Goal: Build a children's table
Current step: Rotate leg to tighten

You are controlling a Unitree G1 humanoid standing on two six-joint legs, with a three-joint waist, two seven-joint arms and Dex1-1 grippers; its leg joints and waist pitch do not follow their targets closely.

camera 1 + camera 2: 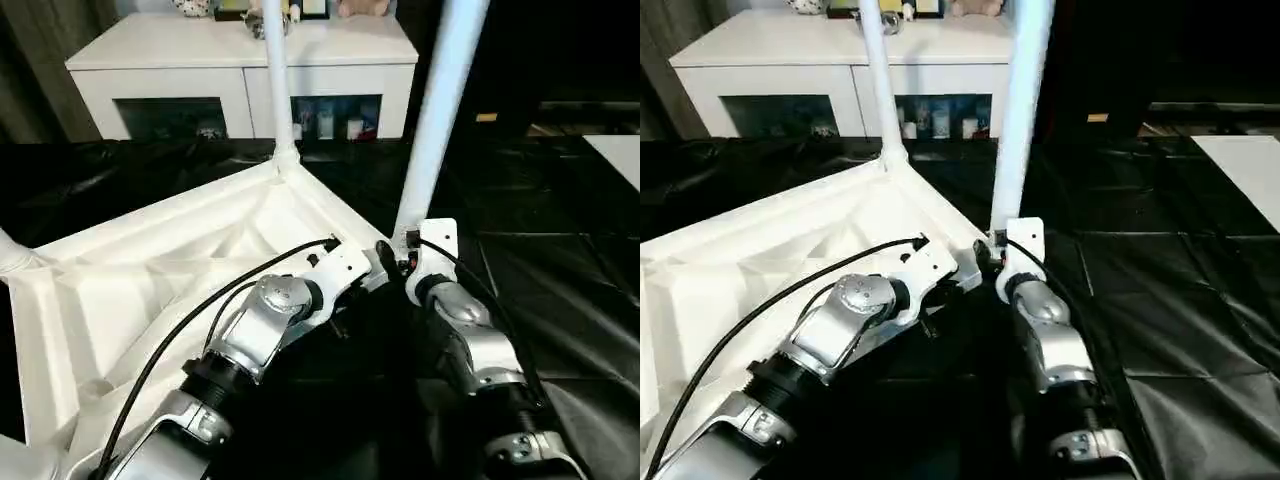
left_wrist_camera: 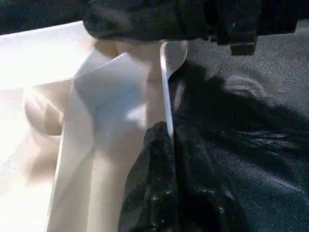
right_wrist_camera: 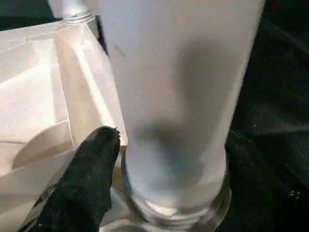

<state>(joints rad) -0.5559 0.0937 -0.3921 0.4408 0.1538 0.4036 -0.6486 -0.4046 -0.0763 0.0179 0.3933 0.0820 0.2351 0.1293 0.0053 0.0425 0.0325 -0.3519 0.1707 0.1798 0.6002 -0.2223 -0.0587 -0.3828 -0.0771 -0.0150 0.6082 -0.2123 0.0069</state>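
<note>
The white tabletop (image 1: 150, 290) lies upside down on the black floor covering (image 1: 560, 290), filling the left and centre of the head views with its ribbed underside turned up; one white leg (image 1: 278, 80) stands upright in the far corner socket at upper centre, and a second leg (image 1: 440, 110) rises at a slight tilt from the near corner socket, just right of centre; a further leg base shows at the left edge; the left gripper (image 2: 169, 193) sits at the tabletop's thin rim beside that near socket, its black fingers pressed together with the rim's edge at their tips; the right gripper (image 3: 159, 159) is at the base of the tilted leg, one black finger (image 3: 91, 169) resting beside the tube, though whether its jaws clasp the tube I cannot tell; a white cabinet (image 1: 240, 70) with glass-fronted shelves stands along the top of the frame.
</note>
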